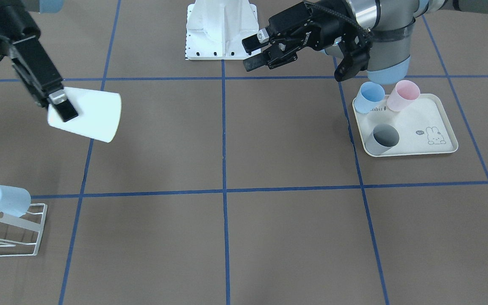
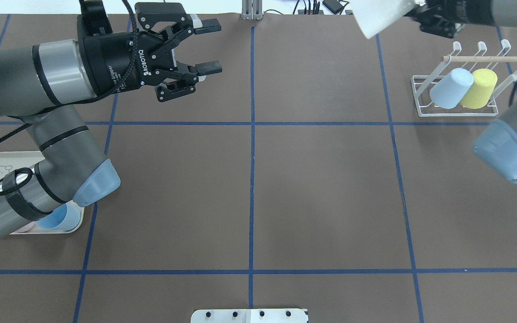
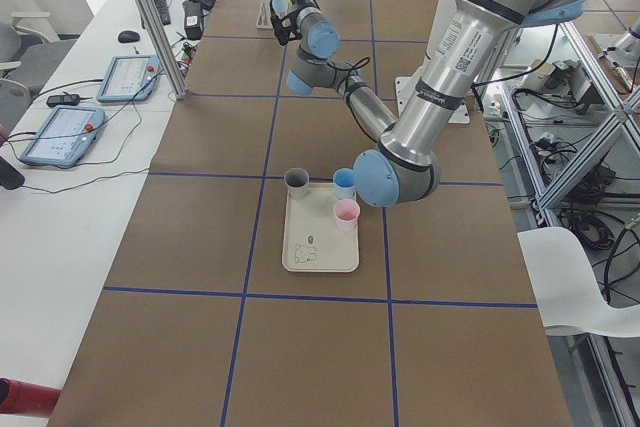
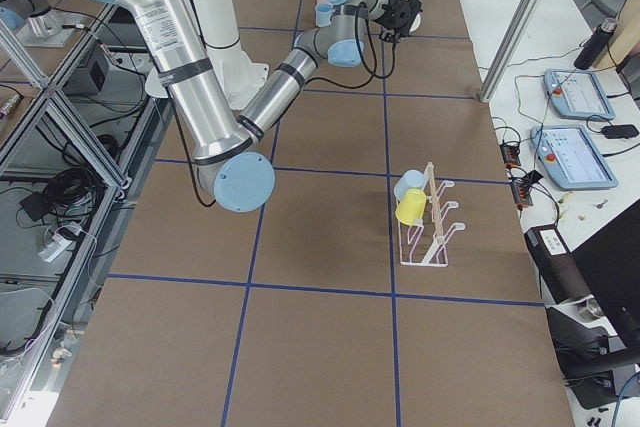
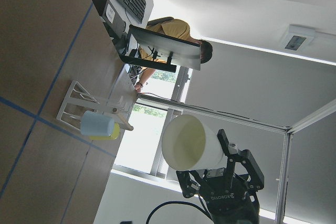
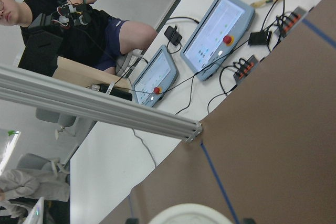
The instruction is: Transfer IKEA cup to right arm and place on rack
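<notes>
White cup in right fingers, well apart from rack

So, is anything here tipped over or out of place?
Nothing stands out. The white cup lies sideways only because the right gripper holds it in the air. The three cups on the tray stand upright, and two others lean on the rack.

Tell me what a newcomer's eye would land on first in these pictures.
The white cup stands out, held in the air by the right gripper, jaws shut on it, on the rack's side of the table. The left gripper hangs empty near the centre line, jaws open. The rack, at the table's edge, carries a light blue cup and a yellow cup.
</notes>
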Motion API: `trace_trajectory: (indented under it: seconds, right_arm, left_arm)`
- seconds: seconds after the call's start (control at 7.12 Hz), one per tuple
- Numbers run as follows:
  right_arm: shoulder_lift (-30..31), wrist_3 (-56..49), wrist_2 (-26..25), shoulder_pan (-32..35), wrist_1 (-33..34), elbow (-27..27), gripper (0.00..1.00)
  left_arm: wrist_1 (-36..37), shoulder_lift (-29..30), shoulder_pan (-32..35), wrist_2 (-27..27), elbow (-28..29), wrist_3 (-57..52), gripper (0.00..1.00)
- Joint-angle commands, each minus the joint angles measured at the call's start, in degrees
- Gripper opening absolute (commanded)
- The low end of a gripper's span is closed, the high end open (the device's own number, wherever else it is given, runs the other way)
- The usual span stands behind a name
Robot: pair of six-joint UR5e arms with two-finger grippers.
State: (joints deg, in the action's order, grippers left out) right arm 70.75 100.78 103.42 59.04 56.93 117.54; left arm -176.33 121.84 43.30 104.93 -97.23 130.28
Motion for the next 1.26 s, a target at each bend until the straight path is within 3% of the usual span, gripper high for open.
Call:
trace_trajectory:
  seconds: [0.0,0.28,0.42,0.7,0.84,1.12]
  right_arm:
    - [10.4,-20.7,-0.5,6.1,2.1,2.7,0.00]
    - [20.6,-42.3,-0.5,10.9,2.0,3.8,0.00]
    - [24.9,-46.3,-0.5,12.3,1.4,3.3,0.00]
    - [27.2,-51.0,-1.5,14.1,1.3,-0.7,0.00]
    - [26.5,-51.2,-4.9,14.0,1.3,-3.4,0.00]
    - [23.5,-50.8,-5.3,13.6,1.2,-7.9,0.00]
  left_arm:
    - [-0.1,0.2,-0.1,-0.1,0.9,0.0,0.73]
    - [-0.1,0.2,-0.1,-0.1,1.4,0.0,0.73]
    - [-0.1,0.2,-0.1,-0.2,1.6,0.0,0.73]
    - [-0.1,0.2,-0.1,-0.2,1.6,0.0,0.73]
    - [-0.1,0.2,-0.1,-0.2,1.7,0.0,0.73]
    - [-0.1,0.2,-0.1,-0.2,1.7,0.0,0.73]
